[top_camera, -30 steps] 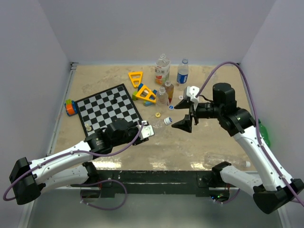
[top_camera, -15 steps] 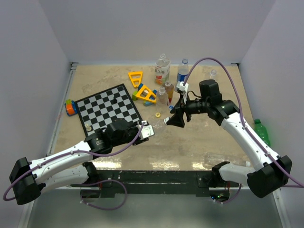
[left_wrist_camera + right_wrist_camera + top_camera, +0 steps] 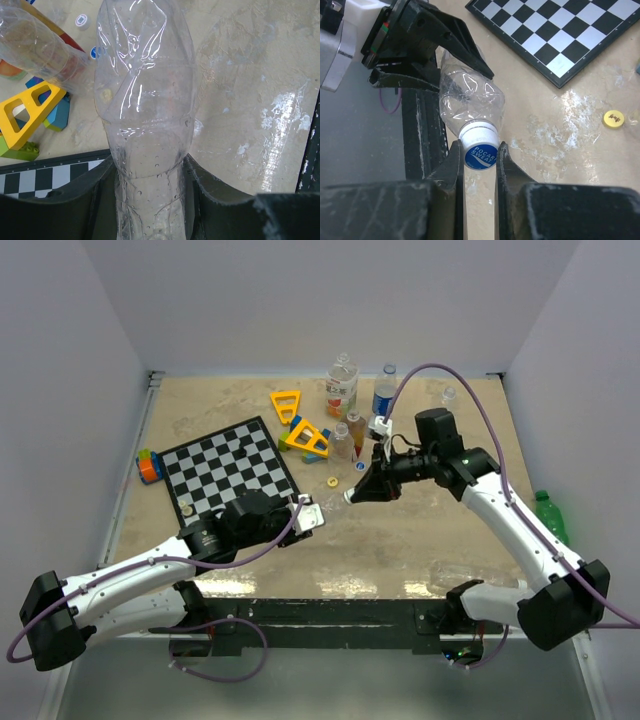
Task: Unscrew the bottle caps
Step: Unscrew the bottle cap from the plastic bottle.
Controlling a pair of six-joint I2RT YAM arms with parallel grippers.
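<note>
Nice setup here, it's basically the classic two-hand twist. Your left gripper (image 3: 150, 200) is closed partway around the lower body of the clear bottle (image 3: 145, 100), with the jaws pressing on both sides, so it's acting as the vise that stops the bottle spinning. The bottle is lifted off the table (image 3: 420, 540) and tipped over on its side, neck pointing at the other arm. I'd guess that's the whole reason for the angle: it gives the right wrist a straight line onto the cap. Your right gripper (image 3: 362, 490) is squeezed down about as tight as it goes on the blue cap (image 3: 480, 156), one finger on each side of the rim and the printed top facing the wrist camera. So the grip is on the cap alone, not the neck, which is what you want if the wrist roll is going to turn it. I can't tell from these shots whether the cap has started to turn yet. This all happens out in the middle, just right of the checkerboard (image 3: 230, 475), and a yellow cap (image 3: 614, 118) lies loose on the table close by. The nearest bottles at the back (image 3: 342, 385) stand close to the right gripper, so there's something to bump while twisting.
</note>
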